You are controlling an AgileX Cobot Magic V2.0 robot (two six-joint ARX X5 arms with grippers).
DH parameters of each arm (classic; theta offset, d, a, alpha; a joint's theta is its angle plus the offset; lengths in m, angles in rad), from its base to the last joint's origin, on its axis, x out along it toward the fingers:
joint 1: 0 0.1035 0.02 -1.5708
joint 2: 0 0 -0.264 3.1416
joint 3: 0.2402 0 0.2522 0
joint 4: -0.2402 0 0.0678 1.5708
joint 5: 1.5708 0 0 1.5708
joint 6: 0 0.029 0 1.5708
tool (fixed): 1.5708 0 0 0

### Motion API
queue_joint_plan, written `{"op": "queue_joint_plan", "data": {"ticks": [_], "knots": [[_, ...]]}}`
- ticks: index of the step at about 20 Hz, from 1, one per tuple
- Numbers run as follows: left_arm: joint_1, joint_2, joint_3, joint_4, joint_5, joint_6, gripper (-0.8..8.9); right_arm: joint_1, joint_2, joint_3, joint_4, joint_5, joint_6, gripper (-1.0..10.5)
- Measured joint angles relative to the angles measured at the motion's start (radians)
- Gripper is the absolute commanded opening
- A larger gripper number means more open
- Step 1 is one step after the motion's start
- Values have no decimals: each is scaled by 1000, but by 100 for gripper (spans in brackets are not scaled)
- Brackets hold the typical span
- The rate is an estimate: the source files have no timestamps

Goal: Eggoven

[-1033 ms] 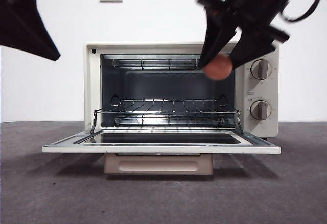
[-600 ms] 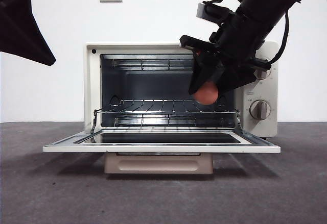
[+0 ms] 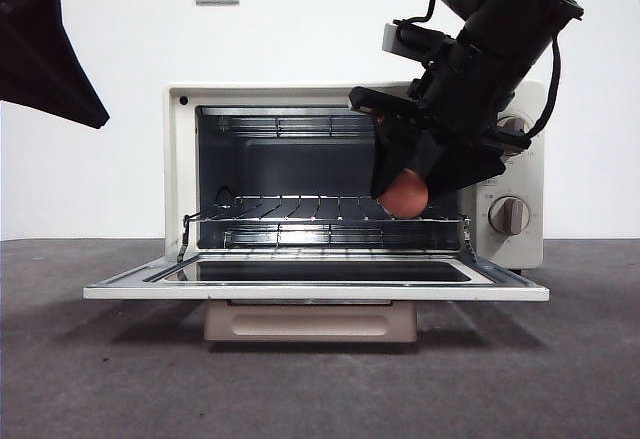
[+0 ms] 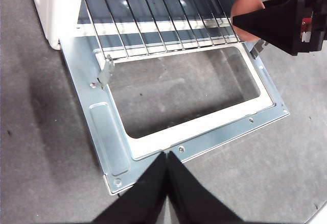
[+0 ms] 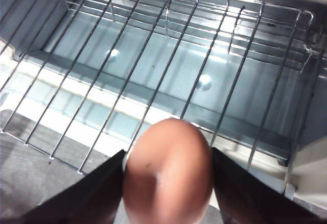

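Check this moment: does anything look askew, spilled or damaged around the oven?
Nothing stands out. The toaster oven has its door folded down flat, the wire rack sits level, and the egg looks whole on the rack between the right gripper's opening fingers.

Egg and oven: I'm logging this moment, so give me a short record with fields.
egg: reddish-brown, resting on the rack's front right part, between the right gripper's opening fingers
oven: cream, door folded down flat, open
rack: wire, with the egg on it, inside the oven
right gripper: part open around the egg, at the oven mouth
left gripper: shut, holds nothing, waiting above the door
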Motion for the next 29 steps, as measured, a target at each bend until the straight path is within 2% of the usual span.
{"op": "queue_joint_plan", "data": {"ticks": [6, 13, 19, 24, 29], "knots": [[0, 0, 0, 0, 0, 1, 6, 15, -3, 0, 4, 75, 0, 323], [0, 0, 0, 0, 0, 11, 6, 24, -45, 0, -23, 77, 0, 336], [35, 16, 0, 41, -19, 19, 6, 73, -159, 0, -79, 82, 0, 336], [101, 163, 0, 82, -17, 43, 6, 122, -344, 0, -191, 100, -1, 336], [107, 387, 0, 203, -13, 57, 6, 139, -566, 0, -304, 101, -1, 336]]}}
